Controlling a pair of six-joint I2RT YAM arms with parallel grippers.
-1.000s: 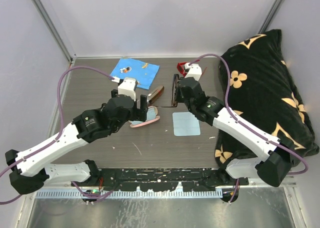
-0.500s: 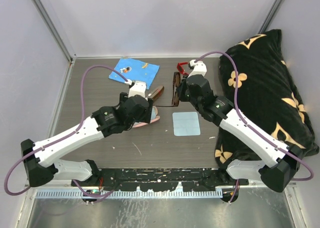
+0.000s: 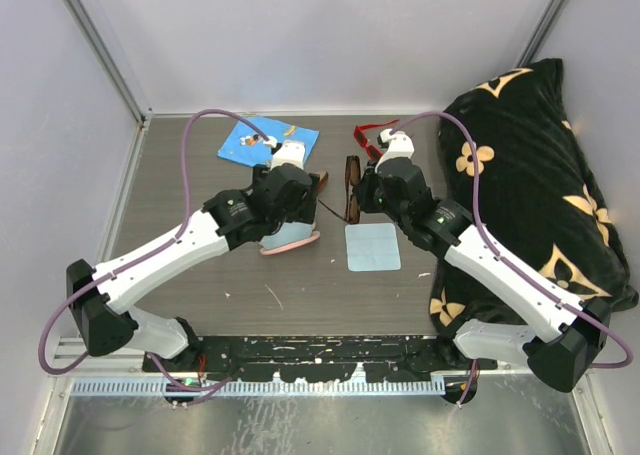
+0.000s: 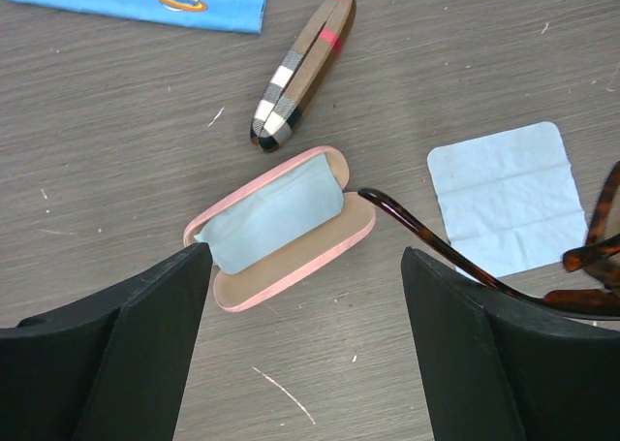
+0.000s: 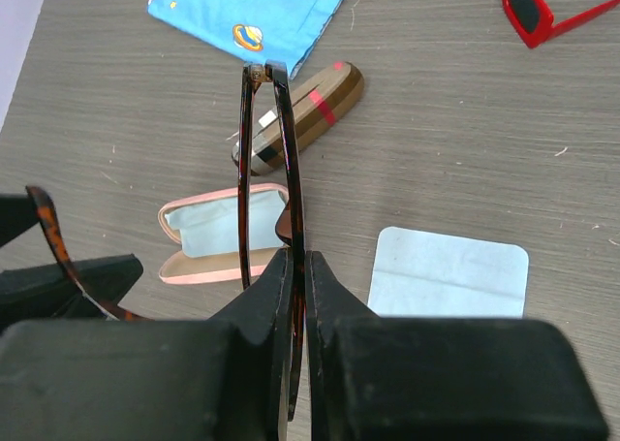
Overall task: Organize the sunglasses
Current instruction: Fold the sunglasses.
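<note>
My right gripper (image 5: 297, 262) is shut on the dark brown sunglasses (image 5: 291, 150), pinching the frame edge-on above the table. In the top view these sunglasses (image 3: 352, 187) hang between both grippers. One unfolded temple (image 4: 426, 242) reaches out beside the right finger (image 4: 484, 344) of my left gripper (image 4: 305, 257), which is open and holds nothing. Touch between temple and finger cannot be told. The red sunglasses (image 3: 368, 135) lie at the back of the table (image 3: 200, 275), also in the right wrist view (image 5: 538, 10).
An open pink glasses case (image 4: 281, 228) with a beige lining and a pale blue cloth inside lies under the left gripper. A slim plaid case (image 4: 302, 70) sits just behind it. A light blue cloth (image 3: 372, 246) and a blue cartoon cloth (image 3: 255, 135) lie flat. A black floral pillow (image 3: 540, 175) fills the right side.
The left arm has swung right and farther back, bringing its open gripper close to the held brown sunglasses. The right gripper kept its grip and shifted only slightly.
</note>
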